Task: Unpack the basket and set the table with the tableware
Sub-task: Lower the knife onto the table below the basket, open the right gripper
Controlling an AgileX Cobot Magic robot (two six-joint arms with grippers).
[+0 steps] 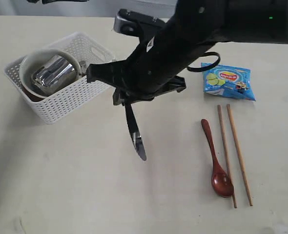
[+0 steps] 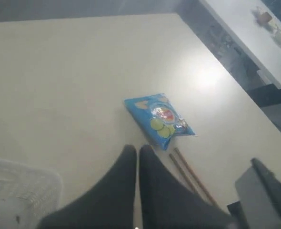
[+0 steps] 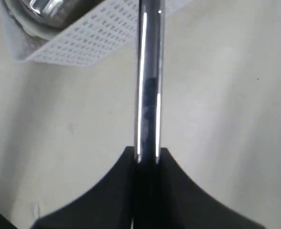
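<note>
My right gripper (image 1: 127,100) reaches across the table (image 1: 75,185) and is shut on a steel knife (image 1: 134,134), which hangs blade-down just right of the white basket (image 1: 56,112). In the right wrist view the knife (image 3: 149,71) runs straight out from between the fingers of the right gripper (image 3: 148,155). The basket holds a cream bowl (image 1: 27,63) with a shiny steel cup (image 1: 53,73) in it. A red-brown spoon (image 1: 217,161) and two chopsticks (image 1: 234,151) lie on the table at the right. My left gripper (image 2: 138,149) is shut with nothing in it, above bare table.
A blue snack packet (image 1: 229,80) lies behind the chopsticks; the left wrist view also shows the packet (image 2: 159,119), the chopsticks (image 2: 188,174) and a corner of the basket (image 2: 21,186). The right arm (image 1: 193,34) spans the middle of the scene.
</note>
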